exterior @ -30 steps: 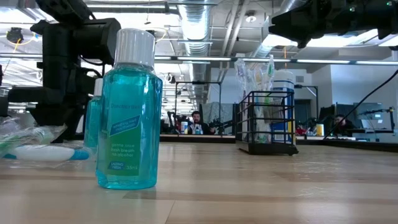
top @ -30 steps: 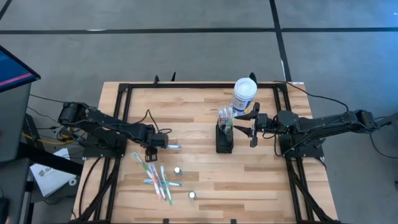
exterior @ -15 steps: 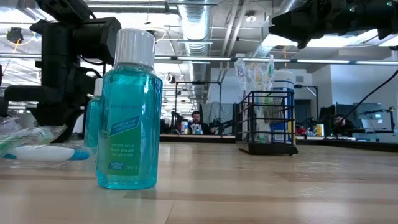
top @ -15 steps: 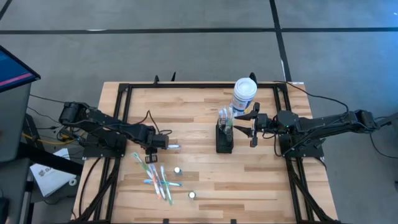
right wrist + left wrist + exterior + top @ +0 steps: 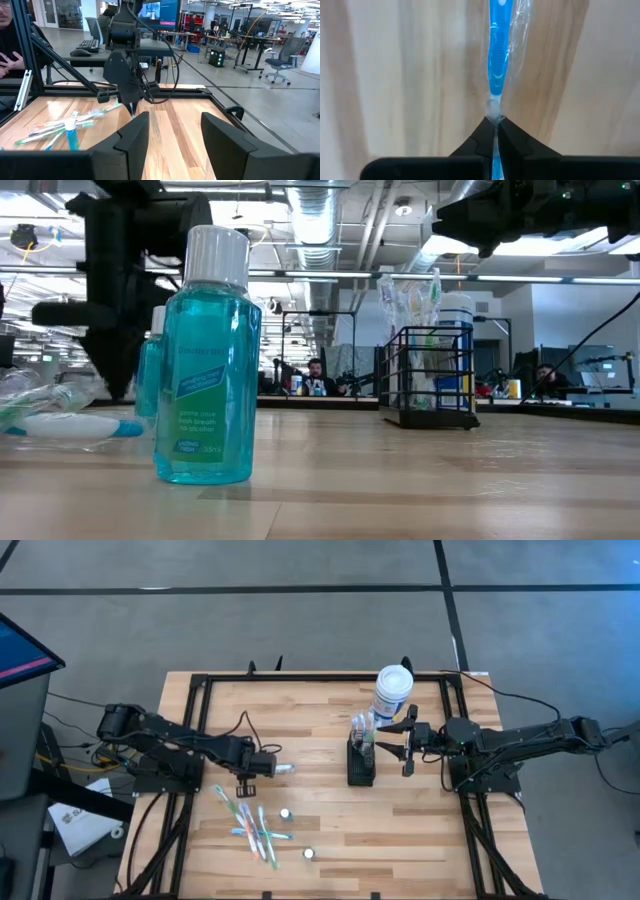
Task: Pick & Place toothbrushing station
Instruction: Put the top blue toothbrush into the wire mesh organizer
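The toothbrushing station [image 5: 360,762] stands upright mid-worktop, just beside your right gripper [image 5: 404,750], whose fingers are spread and hold nothing. The station already carries a few wrapped brushes, standing up out of its slots. The white canister [image 5: 392,690] stands just behind it, near the far edge of the worktop [image 5: 420,830].

What has changed over the last second: your left gripper [image 5: 268,767], well apart from the station on the far side of the worktop, went from part open to clenched. The left wrist view shows the fingertips [image 5: 487,132] pinched on a wrapped blue toothbrush [image 5: 498,60], gripped at one end of the handle. In the low view the arm now sits a little higher and nearer than it did.

My read: the grasp is made, and the brush is ready to go toward the station. Whether it is clear of the wood I can't tell.

Near the left gripper, toward you, lies a loose heap of wrapped toothbrushes [image 5: 250,822] with two small bottles [image 5: 286,813] alongside. The low view looks past a teal mouthwash bottle [image 5: 208,360] at close range.
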Tool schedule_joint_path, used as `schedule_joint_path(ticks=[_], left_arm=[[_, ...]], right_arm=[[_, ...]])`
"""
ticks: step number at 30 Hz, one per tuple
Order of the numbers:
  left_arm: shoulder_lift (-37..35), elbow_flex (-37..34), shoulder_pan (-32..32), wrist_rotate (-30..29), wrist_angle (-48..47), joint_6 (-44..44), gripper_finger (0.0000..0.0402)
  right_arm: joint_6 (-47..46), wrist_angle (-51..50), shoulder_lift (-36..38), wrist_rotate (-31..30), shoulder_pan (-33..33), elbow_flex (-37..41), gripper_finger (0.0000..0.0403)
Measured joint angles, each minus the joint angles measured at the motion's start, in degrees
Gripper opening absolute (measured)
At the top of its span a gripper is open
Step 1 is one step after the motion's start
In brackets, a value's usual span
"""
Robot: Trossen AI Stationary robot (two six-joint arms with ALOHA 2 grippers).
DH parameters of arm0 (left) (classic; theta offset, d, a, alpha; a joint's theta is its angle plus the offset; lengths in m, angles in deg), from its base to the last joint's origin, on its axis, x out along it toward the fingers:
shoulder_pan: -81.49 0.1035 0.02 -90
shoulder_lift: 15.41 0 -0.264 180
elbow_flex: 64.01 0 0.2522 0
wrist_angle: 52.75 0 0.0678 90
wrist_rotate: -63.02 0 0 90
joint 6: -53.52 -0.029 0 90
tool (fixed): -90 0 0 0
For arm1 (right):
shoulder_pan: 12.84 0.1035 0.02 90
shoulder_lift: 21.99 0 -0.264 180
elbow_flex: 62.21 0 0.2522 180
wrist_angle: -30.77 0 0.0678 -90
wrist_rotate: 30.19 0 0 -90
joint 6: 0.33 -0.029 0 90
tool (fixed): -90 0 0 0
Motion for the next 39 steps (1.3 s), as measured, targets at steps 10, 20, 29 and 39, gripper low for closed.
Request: schedule_joint_path(ticks=[10, 20, 29, 39], left_arm=[[3.2, 12.9, -1.0, -4.1, -9.2, 0.4, 0.0002], [17.4, 36.5, -2.8, -8.2, -30.6, -1.1, 0.0001], [25.4, 52.2, -8.3, -22.5, -39.5, -7.2, 0.0002], [25.8, 53.0, -18.5, -49.5, -39.5, -22.7, 0.0002]], right_arm=[[0.0, 3.2, -2.8, 0.0, 0.0, 0.0, 0.0170], [2.2, 1.6, -12.3, 0.0, 0.5, -6.7, 0.0170], [2.1, -2.5, -20.0, 0.1, 3.3, -13.6, 0.0170], [-2.3, -3.3, -25.9, 0.2, 6.1, -19.8, 0.0170]])
